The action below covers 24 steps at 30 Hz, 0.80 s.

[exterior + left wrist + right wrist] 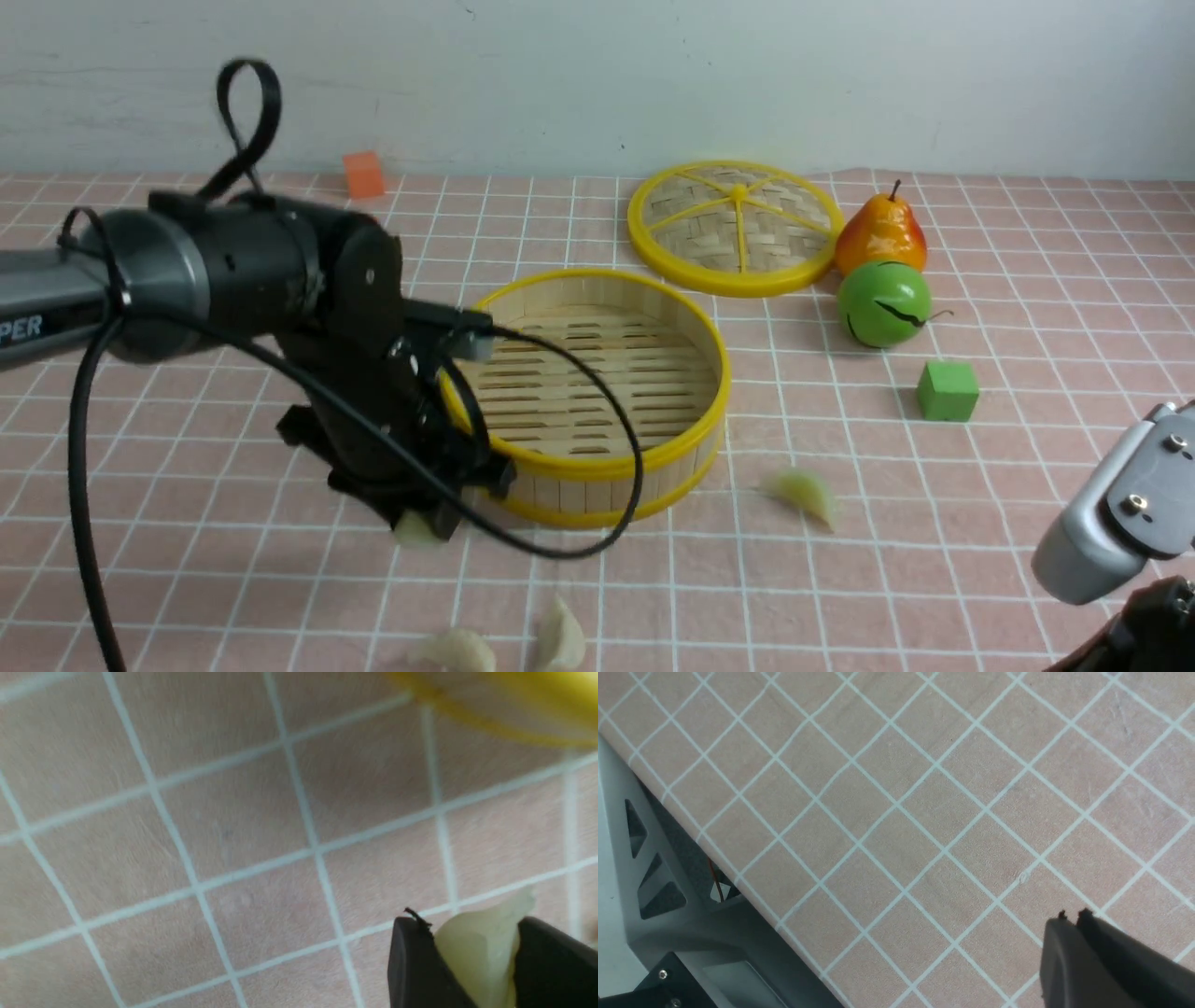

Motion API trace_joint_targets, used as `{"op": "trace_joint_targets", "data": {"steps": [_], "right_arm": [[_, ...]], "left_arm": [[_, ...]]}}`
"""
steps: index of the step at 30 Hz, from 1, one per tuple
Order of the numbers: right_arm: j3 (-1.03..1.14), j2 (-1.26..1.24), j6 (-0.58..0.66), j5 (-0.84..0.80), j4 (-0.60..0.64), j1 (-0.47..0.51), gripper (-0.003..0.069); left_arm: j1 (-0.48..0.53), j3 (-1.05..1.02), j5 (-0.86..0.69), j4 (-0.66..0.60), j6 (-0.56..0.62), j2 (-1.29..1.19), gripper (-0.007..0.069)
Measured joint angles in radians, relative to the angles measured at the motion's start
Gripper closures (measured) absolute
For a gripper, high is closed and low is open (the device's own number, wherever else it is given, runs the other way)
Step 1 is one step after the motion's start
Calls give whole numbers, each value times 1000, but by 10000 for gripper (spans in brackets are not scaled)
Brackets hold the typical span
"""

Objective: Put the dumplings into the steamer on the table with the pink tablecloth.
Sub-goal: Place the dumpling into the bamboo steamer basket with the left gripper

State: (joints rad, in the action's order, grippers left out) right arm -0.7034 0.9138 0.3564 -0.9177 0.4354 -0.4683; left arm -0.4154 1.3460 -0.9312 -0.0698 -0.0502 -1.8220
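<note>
The left gripper point(422, 523) is clamped on the first dumpling point(414, 532), just outside the near-left wall of the steamer point(597, 487). In the left wrist view its dark fingers point(416, 970) pinch the pale pleated piece low over the pink tablecloth point(934, 560) – whether it touches the cloth I cannot tell. The steamer holds nothing. A second dumpling point(457, 651) and a third dumpling point(563, 639) lie close together at the near edge, and a fourth dumpling point(803, 492) lies just near-right of the steamer. The right gripper point(1073, 926) hangs at the near right with its jaws pressed together, holding nothing. Farther back – the lid point(733, 227), a pear point(880, 233), a green ball-shaped fruit point(883, 303) and a green cube point(948, 390).
</note>
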Motion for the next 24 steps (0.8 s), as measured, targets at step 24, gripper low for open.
{"op": "trace_joint_targets", "data": {"steps": [24], "right_arm": [[0, -233, 0, -151, 30, 0, 617]], "left_arm": [[-134, 862, -146, 101, -255, -543, 380]]}}
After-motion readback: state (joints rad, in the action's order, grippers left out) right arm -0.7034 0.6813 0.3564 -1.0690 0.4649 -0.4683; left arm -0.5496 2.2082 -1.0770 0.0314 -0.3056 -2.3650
